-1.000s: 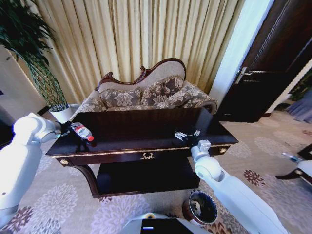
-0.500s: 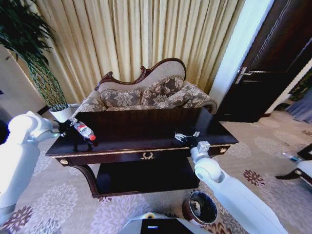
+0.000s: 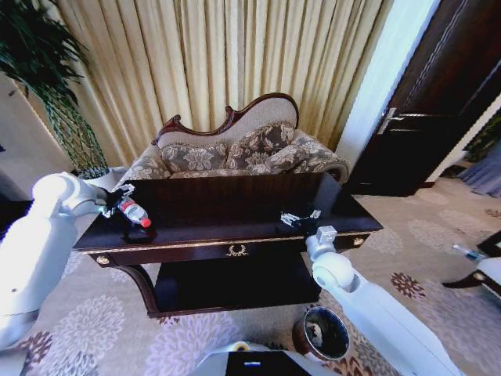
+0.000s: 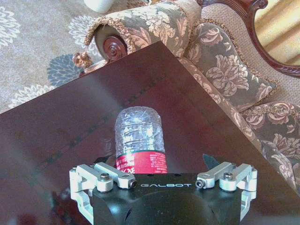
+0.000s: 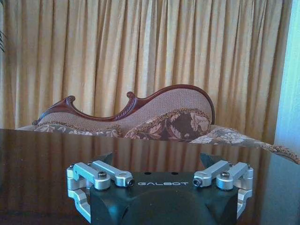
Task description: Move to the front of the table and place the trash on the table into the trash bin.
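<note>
A clear plastic bottle (image 3: 131,211) with a red cap and red label lies on the left end of the dark wooden table (image 3: 227,204). My left gripper (image 3: 121,202) is open over it. In the left wrist view the bottle (image 4: 139,136) points its base away from the gripper (image 4: 154,165), and its cap is hidden under the gripper body. My right gripper (image 3: 296,218) rests low over the table's right front part and stands open with nothing between its fingers (image 5: 156,157). The brown trash bin (image 3: 322,333) stands on the carpet at the table's front right.
A patterned sofa (image 3: 235,149) stands right behind the table, with curtains beyond it. A tall plant (image 3: 47,78) is at the left and a dark door (image 3: 438,102) at the right. The table has a lower shelf (image 3: 235,286). A white pot (image 4: 98,4) stands on the carpet.
My left arm has swung its elbow in toward the table, while the gripper and bottle stay almost in place. The right arm has not moved.
</note>
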You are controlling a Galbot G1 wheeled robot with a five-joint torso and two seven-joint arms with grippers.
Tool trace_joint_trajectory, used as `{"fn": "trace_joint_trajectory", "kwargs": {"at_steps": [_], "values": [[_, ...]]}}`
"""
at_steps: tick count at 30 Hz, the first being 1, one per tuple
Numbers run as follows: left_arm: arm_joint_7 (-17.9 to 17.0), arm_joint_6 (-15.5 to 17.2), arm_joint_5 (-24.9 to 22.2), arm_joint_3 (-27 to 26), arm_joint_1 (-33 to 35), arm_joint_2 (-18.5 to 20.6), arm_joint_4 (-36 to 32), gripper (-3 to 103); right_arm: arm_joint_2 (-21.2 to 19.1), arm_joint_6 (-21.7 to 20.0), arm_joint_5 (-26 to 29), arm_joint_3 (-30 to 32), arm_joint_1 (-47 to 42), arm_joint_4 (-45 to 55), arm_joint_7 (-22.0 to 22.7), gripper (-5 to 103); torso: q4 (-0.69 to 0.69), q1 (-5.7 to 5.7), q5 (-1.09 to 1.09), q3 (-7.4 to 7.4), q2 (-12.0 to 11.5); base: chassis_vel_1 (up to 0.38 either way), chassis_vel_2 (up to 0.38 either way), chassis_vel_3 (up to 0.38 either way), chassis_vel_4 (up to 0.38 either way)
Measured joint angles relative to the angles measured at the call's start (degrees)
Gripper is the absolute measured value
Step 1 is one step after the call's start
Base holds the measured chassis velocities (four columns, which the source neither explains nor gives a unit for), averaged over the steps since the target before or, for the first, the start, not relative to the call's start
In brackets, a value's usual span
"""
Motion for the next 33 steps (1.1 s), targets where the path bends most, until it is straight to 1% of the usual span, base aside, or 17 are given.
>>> {"fn": "trace_joint_trajectory", "kwargs": {"at_steps": [10, 18, 19, 21, 23, 24, 27, 28, 30, 31, 32, 33], "values": [[-0.5, -0.4, -0.2, 0.4, 0.3, -0.5, 1.6, 100, 0.4, 0.8, -0.7, 0.0, 0.0, -0.8, 0.0, 100, 0.00, 0.00, -0.01, 0.00, 0.0, 0.000, 0.000, 0.000, 0.000], [-0.9, -0.6, -0.5, 1.2, -0.1, -1.1, 2.2, 100, 0.7, 1.0, -0.1, 0.2, 0.0, -0.8, 0.3, 100, 0.00, 0.00, -0.01, 0.00, 0.0, 0.000, 0.000, 0.000, 0.000], [-1.0, -0.7, -0.6, 1.3, -0.2, -1.1, 2.3, 103, 0.7, 1.1, -0.1, 0.2, 0.0, -0.8, 0.4, 100, 0.00, 0.00, -0.01, 0.00, 0.0, 0.000, 0.000, 0.000, 0.000], [-1.0, -1.0, -0.8, 1.4, -0.4, -1.2, 2.3, 103, 0.7, 1.3, -0.1, 0.2, 0.0, -0.8, 0.4, 100, 0.00, 0.00, -0.01, 0.00, 0.0, 0.000, 0.000, 0.000, 0.000], [-1.1, -1.8, -0.9, 1.7, -0.5, -1.3, 2.3, 94, 0.7, 1.3, -0.1, 0.2, 0.2, -0.9, 0.4, 100, 0.00, 0.00, -0.01, 0.00, 0.0, 0.000, 0.000, 0.000, 0.000], [-1.1, -1.8, -0.9, 1.7, -0.5, -1.3, 2.3, 94, 0.7, 1.3, -0.1, 0.2, 0.2, -0.9, 0.4, 100, 0.00, 0.00, -0.01, 0.00, 0.0, 0.000, 0.000, 0.000, 0.000], [-1.0, -2.7, -1.0, 1.8, -0.5, -1.6, 2.0, 78, 0.5, 1.5, 0.0, 0.1, 0.6, -1.0, 0.4, 100, -0.01, 0.00, 0.00, 0.00, 0.0, 0.000, 0.000, 0.000, 0.000], [-1.0, -2.7, -1.0, 1.8, -0.5, -1.6, 2.0, 78, 0.5, 1.5, 0.0, 0.1, 0.6, -1.0, 0.4, 100, -0.01, 0.00, 0.00, 0.00, 0.0, 0.000, 0.000, 0.000, 0.000], [-1.0, -2.8, -1.1, 1.8, -0.5, -1.8, 2.1, 68, 0.2, 1.5, 0.3, 0.0, 0.9, -1.2, 0.1, 100, 0.00, 0.00, -0.01, 0.00, 0.0, 0.000, 0.000, 0.000, 0.000], [-1.0, -2.8, -1.1, 1.8, -0.5, -1.8, 2.1, 68, 0.2, 1.5, 0.3, 0.0, 0.9, -1.2, 0.1, 100, 0.00, 0.00, -0.01, 0.00, 0.0, 0.000, 0.000, 0.000, 0.000], [-1.0, -2.8, -1.2, 1.8, -0.5, -2.0, 2.1, 62, -0.2, 1.5, 0.5, -0.1, 1.3, -1.4, 0.0, 100, -0.01, 0.00, -0.01, 0.00, 0.0, 0.000, 0.000, 0.000, 0.000], [-1.0, -2.8, -1.2, 1.8, -0.5, -2.0, 2.1, 62, -0.4, 1.5, 0.6, -0.1, 1.5, -1.5, -0.1, 100, -0.01, 0.00, 0.00, 0.00, 0.0, 0.000, 0.000, 0.000, 0.000]]}}
